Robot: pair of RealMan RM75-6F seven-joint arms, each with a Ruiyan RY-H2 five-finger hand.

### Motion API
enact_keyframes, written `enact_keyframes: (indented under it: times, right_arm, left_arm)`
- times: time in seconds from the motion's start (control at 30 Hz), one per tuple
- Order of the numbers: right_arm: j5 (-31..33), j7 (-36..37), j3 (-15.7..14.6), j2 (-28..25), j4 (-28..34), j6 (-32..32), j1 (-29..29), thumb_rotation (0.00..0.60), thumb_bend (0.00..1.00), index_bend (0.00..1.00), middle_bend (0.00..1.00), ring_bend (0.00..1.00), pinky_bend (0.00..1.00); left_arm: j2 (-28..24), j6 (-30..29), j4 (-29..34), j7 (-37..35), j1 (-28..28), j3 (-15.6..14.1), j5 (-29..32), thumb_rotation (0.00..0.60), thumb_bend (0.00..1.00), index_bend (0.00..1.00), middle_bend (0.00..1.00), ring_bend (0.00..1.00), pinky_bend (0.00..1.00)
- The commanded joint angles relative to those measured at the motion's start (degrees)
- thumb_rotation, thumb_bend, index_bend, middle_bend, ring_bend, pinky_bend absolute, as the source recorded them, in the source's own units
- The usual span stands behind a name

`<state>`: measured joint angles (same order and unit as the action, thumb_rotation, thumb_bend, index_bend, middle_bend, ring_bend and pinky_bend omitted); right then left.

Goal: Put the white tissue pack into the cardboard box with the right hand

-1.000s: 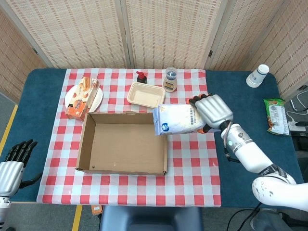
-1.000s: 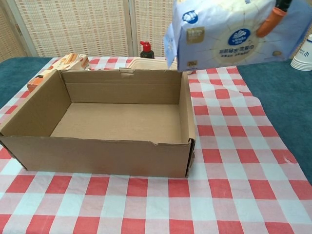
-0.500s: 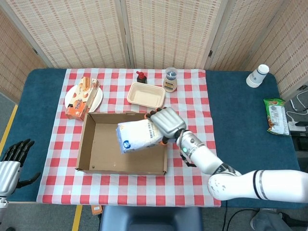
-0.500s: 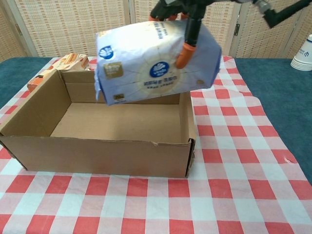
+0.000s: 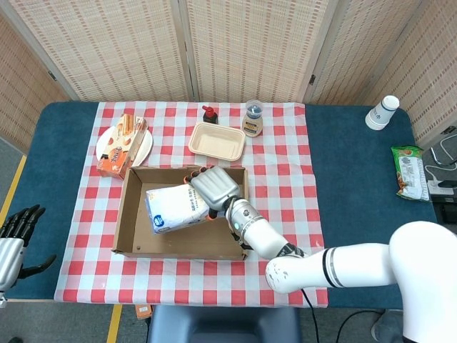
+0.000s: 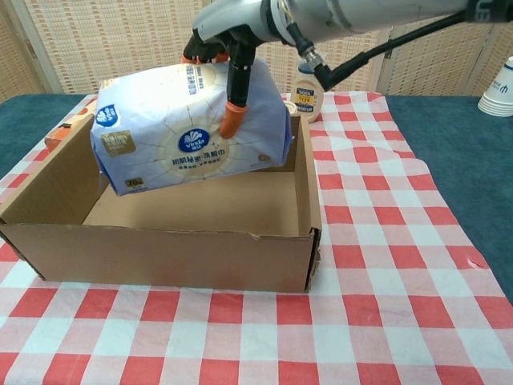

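My right hand [image 5: 213, 186] [image 6: 228, 32] grips the white tissue pack [image 5: 173, 208] [image 6: 184, 128] from above, its orange-tipped thumb [image 6: 229, 124] wrapped over the near face. The pack hangs tilted, left end lower, above the inside of the open cardboard box [image 5: 126, 227] [image 6: 160, 253], and in the chest view it sits partly below the rim line. My left hand [image 5: 16, 237] hovers over the table's front left corner, fingers loosely curled, holding nothing.
Behind the box stand a beige tray [image 5: 216, 141], a small dark red-capped bottle [image 5: 209, 114] and a jar [image 5: 253, 119]. A plate with an orange snack box [image 5: 123, 145] lies back left. A paper cup stack [image 5: 382, 112] and a green packet [image 5: 409, 171] lie far right.
My right hand carried the tissue pack leftward and down, from beside the box's right wall to over its interior. The left hand barely moved.
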<state>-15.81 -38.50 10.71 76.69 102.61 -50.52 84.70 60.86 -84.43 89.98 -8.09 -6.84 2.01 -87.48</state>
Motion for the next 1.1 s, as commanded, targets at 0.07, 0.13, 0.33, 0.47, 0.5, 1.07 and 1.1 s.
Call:
enact_keyframes:
  times: [0.07, 0.13, 0.33, 0.47, 0.5, 1.07, 1.1]
  right_arm:
    - [1.40, -0.10, -0.66, 2.97, -3.31, 0.82, 0.86, 0.600, 0.06, 0.32, 0.26, 0.21, 0.32]
    - [1.88, 0.00, -0.62, 3.51, -4.09, 1.52, 1.13, 0.600, 0.03, 0.20, 0.26, 0.16, 0.27]
    - [0.56, 2.49, 0.40, 3.83, -5.16, 3.90, 0.73, 0.600, 0.00, 0.00, 0.10, 0.00, 0.01]
    - [-2.31, 4.46, 0.94, 3.54, -4.94, 3.80, -0.32, 0.600, 0.00, 0.00, 0.03, 0.00, 0.00]
    - [-2.66, 4.61, 0.93, 3.32, -4.73, 3.63, -0.45, 0.600, 0.00, 0.00, 0.03, 0.00, 0.00]
    - [-5.05, -0.68, -6.22, -18.00, 15.44, -13.69, -8.90, 0.600, 0.00, 0.00, 0.03, 0.00, 0.00]
    - [-6.14, -0.24, -6.84, -19.64, 16.79, -14.67, -10.30, 0.600, 0.00, 0.00, 0.03, 0.00, 0.00]
  left_arm:
    - [-0.33, 0.37, -0.12, -0.87, -0.04, -0.06, 0.13, 0.600, 0.20, 0.00, 0.00, 0.00, 0.07]
    - [-0.41, 0.61, -0.26, -1.21, -0.11, -0.03, 0.28, 0.600, 0.20, 0.00, 0.00, 0.00, 0.07]
    - [-0.47, 1.30, -0.52, -1.69, -0.30, 0.16, 0.98, 0.600, 0.20, 0.00, 0.00, 0.00, 0.07]
    - [-0.36, 1.54, -0.49, -1.34, -0.40, 0.08, 0.93, 0.600, 0.20, 0.00, 0.00, 0.00, 0.07]
    - [-0.33, 1.59, -0.49, -1.23, -0.41, 0.07, 0.94, 0.600, 0.20, 0.00, 0.00, 0.00, 0.07]
    - [0.81, 2.50, 0.28, 3.28, -0.73, -0.22, 1.28, 0.600, 0.20, 0.00, 0.00, 0.00, 0.07]
    - [0.90, 2.65, 0.33, 3.60, -0.78, -0.23, 1.37, 0.600, 0.20, 0.00, 0.00, 0.00, 0.07]
